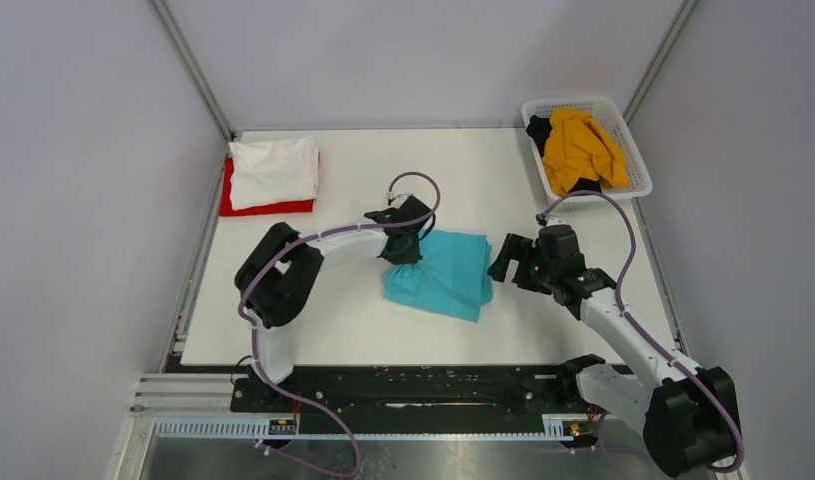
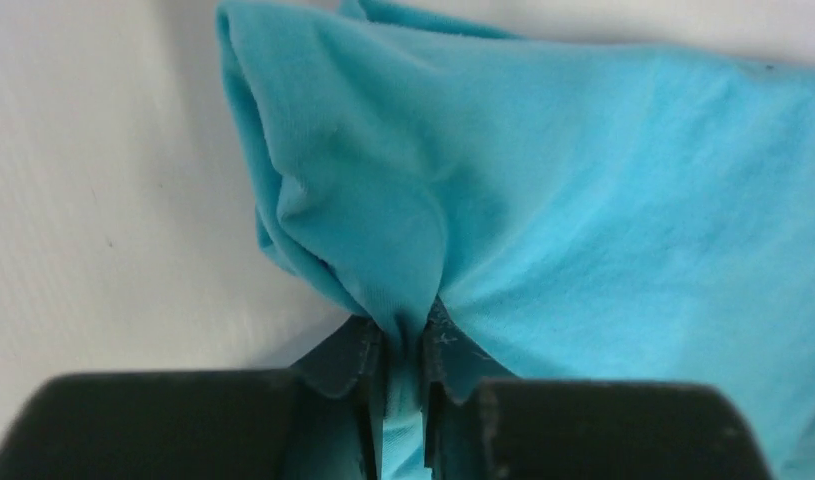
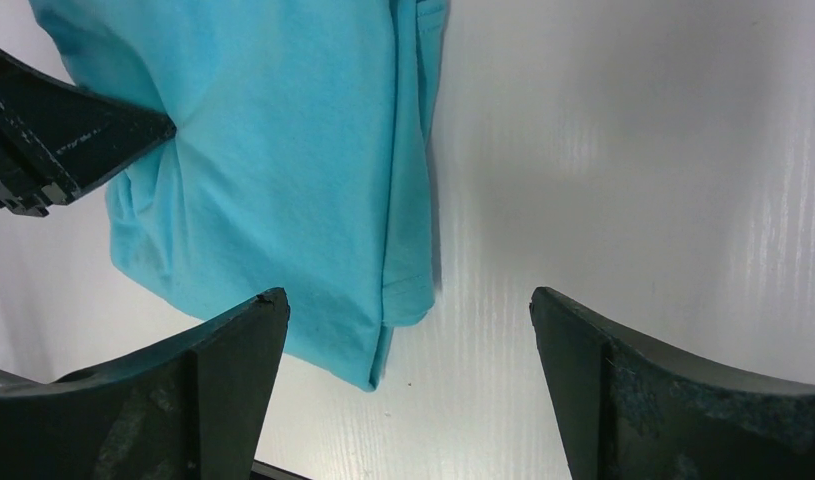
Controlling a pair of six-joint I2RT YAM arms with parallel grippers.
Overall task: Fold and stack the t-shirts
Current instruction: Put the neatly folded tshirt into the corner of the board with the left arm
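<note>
Closest to the left wrist camera, the left gripper point(image 2: 405, 400) is clenched on a pinch of the teal t-shirt point(image 1: 448, 275), with a thin fold of fabric drawn up between the two narrowly spaced jaws. From the pinch, creases radiate into the cloth. In the top view this grasp sits at the shirt's left edge, toward the far corner. The teal t-shirt lies folded into a rough rectangle near the middle of the table point(image 1: 363, 320), resting flat except where it is gathered at the grasp. The right gripper point(image 3: 408, 300) is released, its jaws spread wide and holding nothing; it sits just beside the shirt's right edge, and the wrist view shows bare table surface and the shirt's near corner between the fingers. At the far left corner of the table, a folded white t-shirt point(image 1: 275, 170) lies on top of a folded red t-shirt point(image 1: 273, 208), with a red strip showing along the near and left edges. At the far right corner stands a white basket point(image 1: 631, 143) containing a crumpled yellow garment point(image 1: 578, 150) and a black garment point(image 1: 538, 128).
</note>
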